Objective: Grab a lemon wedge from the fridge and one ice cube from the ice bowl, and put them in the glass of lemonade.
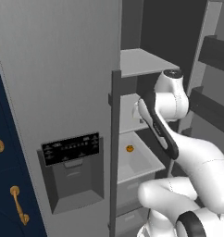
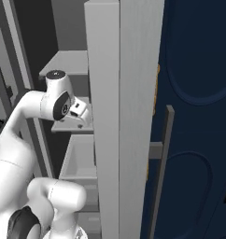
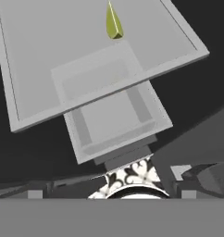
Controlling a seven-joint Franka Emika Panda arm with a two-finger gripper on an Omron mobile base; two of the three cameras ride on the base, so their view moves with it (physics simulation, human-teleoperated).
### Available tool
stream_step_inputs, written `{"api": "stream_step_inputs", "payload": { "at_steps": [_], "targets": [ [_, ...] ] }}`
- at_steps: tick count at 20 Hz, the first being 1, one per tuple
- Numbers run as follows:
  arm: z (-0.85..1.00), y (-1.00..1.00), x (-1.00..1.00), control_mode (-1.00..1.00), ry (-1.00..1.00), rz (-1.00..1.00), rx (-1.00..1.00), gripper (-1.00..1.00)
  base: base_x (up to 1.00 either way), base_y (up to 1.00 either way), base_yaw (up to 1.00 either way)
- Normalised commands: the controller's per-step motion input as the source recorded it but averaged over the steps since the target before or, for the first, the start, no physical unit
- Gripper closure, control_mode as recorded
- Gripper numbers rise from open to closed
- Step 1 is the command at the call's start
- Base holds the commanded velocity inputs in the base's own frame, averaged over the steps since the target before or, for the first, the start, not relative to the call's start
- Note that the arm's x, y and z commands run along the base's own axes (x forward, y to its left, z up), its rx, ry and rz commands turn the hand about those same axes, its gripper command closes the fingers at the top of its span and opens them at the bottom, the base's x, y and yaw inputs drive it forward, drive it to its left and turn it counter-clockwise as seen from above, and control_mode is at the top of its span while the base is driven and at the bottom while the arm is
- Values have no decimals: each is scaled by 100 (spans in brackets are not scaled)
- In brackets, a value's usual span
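Arm: I reached into the open fridge [image 1: 63,69], hand above the middle shelf [image 3: 49,55].
Jaws: spread wide, empty.
Lemon wedge [image 3: 113,24]: lay on that shelf.

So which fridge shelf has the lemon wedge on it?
The middle shelf, level with the gripper: the yellow-green lemon wedge lies there. The tray below holds a small orange item.

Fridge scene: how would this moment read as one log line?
phase: reaching into open fridge | lemon wedge: on shelf, not grasped | gripper: open
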Motion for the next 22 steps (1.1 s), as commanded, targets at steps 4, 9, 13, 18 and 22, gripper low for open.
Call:
{"api": "stream_step_inputs", "payload": {
  "at_steps": [4,9,13,18,22],
  "targets": [
    [-25,0,40,-100,0,1,0,-100,0,0,0],
    [0,0,76,-100,2,1,0,-100,0,0,0],
    [1,-4,62,-100,1,0,0,-100,0,0,0],
    [-4,-1,14,-100,0,10,-4,-100,0,0,0],
    [-18,-1,12,-100,1,19,-14,-100,0,0,0]
  ]
}}
